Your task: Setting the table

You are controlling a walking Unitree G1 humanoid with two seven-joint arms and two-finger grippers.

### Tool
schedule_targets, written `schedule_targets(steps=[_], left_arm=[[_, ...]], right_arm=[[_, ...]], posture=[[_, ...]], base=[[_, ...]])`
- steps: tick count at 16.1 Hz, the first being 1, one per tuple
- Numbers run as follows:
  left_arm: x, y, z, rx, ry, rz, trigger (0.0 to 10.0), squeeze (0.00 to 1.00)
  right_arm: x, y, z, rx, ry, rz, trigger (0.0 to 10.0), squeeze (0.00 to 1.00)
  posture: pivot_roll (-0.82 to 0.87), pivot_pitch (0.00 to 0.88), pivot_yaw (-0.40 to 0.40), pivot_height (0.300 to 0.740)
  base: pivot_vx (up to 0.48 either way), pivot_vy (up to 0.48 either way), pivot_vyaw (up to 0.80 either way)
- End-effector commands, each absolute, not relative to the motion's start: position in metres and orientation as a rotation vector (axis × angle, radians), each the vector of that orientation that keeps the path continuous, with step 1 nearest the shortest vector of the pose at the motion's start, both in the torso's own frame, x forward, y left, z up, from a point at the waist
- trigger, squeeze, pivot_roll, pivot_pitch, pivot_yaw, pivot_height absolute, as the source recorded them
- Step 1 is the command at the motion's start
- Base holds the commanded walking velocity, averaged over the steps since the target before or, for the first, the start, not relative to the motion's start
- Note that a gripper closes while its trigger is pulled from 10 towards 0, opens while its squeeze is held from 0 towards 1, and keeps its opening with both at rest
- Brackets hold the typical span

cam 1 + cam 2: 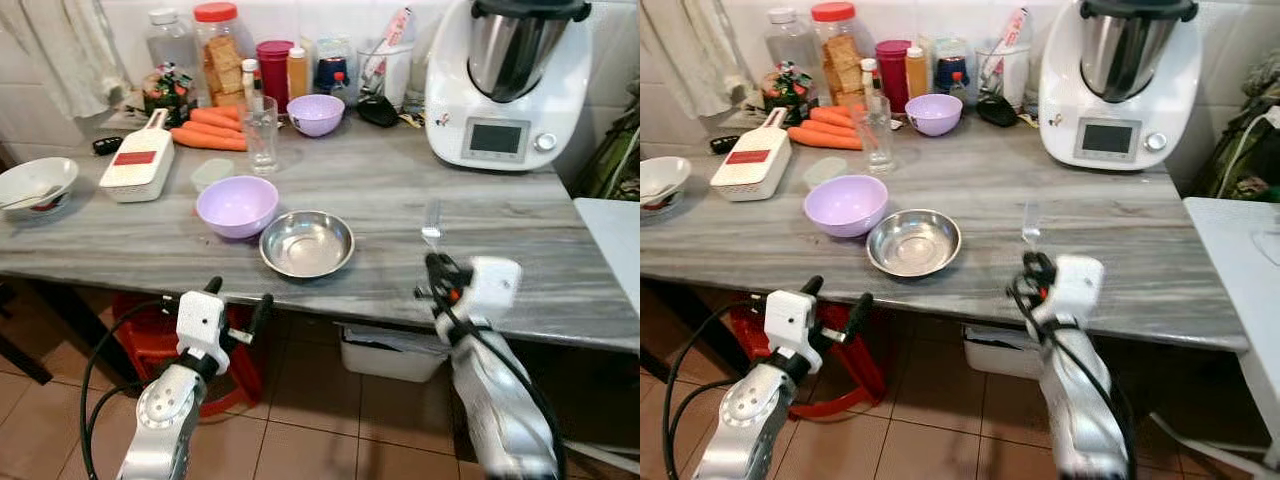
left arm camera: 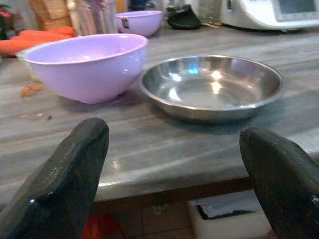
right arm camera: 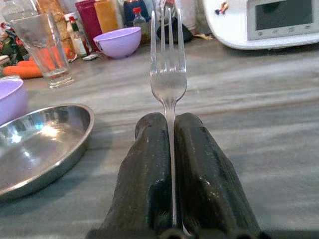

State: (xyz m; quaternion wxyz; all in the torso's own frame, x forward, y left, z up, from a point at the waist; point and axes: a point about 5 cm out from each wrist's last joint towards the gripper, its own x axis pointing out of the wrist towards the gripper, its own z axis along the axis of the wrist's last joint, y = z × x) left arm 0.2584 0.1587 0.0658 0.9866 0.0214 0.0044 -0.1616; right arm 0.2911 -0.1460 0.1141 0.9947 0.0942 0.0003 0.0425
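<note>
My right pincer [image 3: 169, 164] pinched the fork [image 3: 168, 79] by its thin, stiff, slippery handle, beside the steel plate [image 1: 307, 243]; my left pincer [image 1: 238, 300] was spread at the counter's front edge.

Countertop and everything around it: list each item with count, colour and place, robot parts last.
grey marble countertop: one, holding everything below
round steel dish: one, silver, front centre
lilac plastic bowls: two, one left of the dish, one at the back
clear drinking glass: one, behind the near bowl
carrots: several, orange, back left
white grater with red label: one, left
white ceramic bowl: one, far left
white kitchen machine: one, back right
jars and bottles: several, mixed colours, along the wall
metal fork: one, silver, held level over the countertop
left tool: open, at the front edge
right tool: shut on the fork
</note>
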Motion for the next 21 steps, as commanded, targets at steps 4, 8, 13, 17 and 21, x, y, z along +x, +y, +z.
schedule_targets(steps=[4, 8, 13, 17, 21], left_arm=[[0.25, 0.166, 0.068, 0.049, 0.023, -0.356, 10.0, 0.0], [0.243, 0.163, 0.07, 0.041, 0.032, -0.41, 10.0, 0.0], [0.239, 0.161, 0.074, 0.036, 0.038, -0.454, 10.0, 0.0], [0.235, 0.163, 0.075, 0.041, 0.05, -0.459, 10.0, 0.0], [0.23, 0.167, 0.077, 0.049, 0.062, -0.452, 10.0, 0.0]], right_arm=[[0.306, -0.128, 0.11, 0.246, 0.075, 0.097, 10.0, 0.0], [0.323, -0.121, 0.111, 0.268, 0.108, 0.052, 10.0, 0.0], [0.341, -0.127, 0.107, 0.28, 0.162, -0.016, 10.0, 0.0], [0.355, -0.13, 0.105, 0.305, 0.198, -0.031, 10.0, 0.0], [0.364, -0.12, 0.101, 0.293, 0.247, 0.01, 10.0, 0.0]], posture=[[0.01, 0.0, 0.028, 0.74], [0.02, 0.0, 0.026, 0.74], [0.04, 0.018, 0.035, 0.74], [0.05, 0.033, 0.039, 0.74], [0.08, 0.052, 0.033, 0.74]], base=[[0.0, 0.0, 0.0], [0.0, 0.0, 0.0], [0.0, 0.0, 0.0], [0.0, 0.0, 0.0], [0.0, 0.0, 0.0]])
